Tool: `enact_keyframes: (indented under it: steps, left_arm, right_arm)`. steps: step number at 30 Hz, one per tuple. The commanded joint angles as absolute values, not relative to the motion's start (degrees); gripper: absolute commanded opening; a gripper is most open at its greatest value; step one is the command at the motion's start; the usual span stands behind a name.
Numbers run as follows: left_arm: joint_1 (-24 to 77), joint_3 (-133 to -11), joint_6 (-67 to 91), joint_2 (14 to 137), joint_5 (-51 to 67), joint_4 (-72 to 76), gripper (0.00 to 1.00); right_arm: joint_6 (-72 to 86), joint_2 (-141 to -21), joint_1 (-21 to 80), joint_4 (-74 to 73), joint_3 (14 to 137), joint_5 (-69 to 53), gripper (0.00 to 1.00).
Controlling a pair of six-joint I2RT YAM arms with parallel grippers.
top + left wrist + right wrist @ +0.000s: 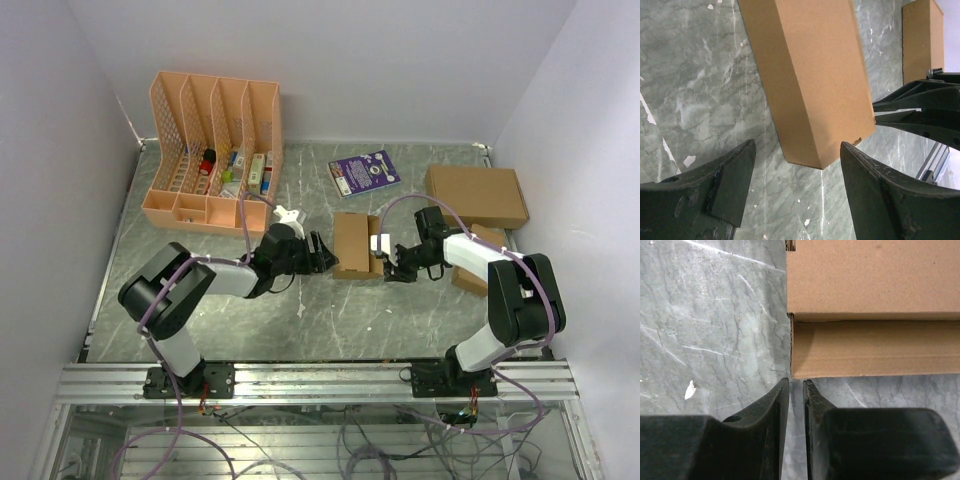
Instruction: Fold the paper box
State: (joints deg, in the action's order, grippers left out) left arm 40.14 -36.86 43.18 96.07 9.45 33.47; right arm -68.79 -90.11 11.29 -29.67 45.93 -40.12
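1. While it lies between the left gripper (320, 254) and the right gripper (391, 265) in the top view, the paper box (352, 245) is recorded mid-way across the table (330, 320) as an oblong still open along its right side; folding is judged nearly done.
2. Left wrist: the left gripper is spread, empty, just short of the box's end.
3. Right wrist: the right gripper is pressed together on nothing beside a box corner; end tucks are unconfirmed.
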Motion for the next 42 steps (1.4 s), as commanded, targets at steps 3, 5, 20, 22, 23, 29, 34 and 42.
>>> enact_keyframes:
  steps: [3,5,20,22,23,29,34,42]
  left_arm:
    - [41.2,-39.4,41.9,97.7,10.5,33.3,0.76]
    - [41.4,-39.8,42.1,98.2,10.7,33.3,0.74]
    - [42.0,-42.0,41.5,100.8,11.8,31.7,0.63]
    - [42.3,-42.3,41.4,101.1,11.9,31.3,0.62]
    - [42.4,-42.4,41.3,101.2,11.9,31.2,0.62]
    - [42.8,-42.9,41.1,101.8,12.1,30.6,0.61]
    - [43.1,-43.2,40.9,102.0,12.0,30.0,0.61]
    - [43.3,-43.8,40.3,102.1,11.9,28.9,0.61]
  right_arm:
    - [-68.5,-90.6,12.1,-29.4,46.2,-42.2,0.14]
    - [-68.7,-90.9,12.1,-29.7,46.3,-42.4,0.12]
    - [-68.3,-89.3,13.0,-29.7,45.9,-45.4,0.04]
    - [-67.9,-89.2,13.4,-29.4,45.9,-45.6,0.04]
    - [-67.6,-89.1,13.4,-29.1,45.9,-45.7,0.03]
    - [-64.6,-88.0,13.9,-27.3,45.3,-46.8,0.0]
    - [-61.2,-87.6,14.1,-25.8,45.0,-48.2,0.0]
    - [-58.9,-87.2,15.4,-23.7,44.3,-48.6,0.0]
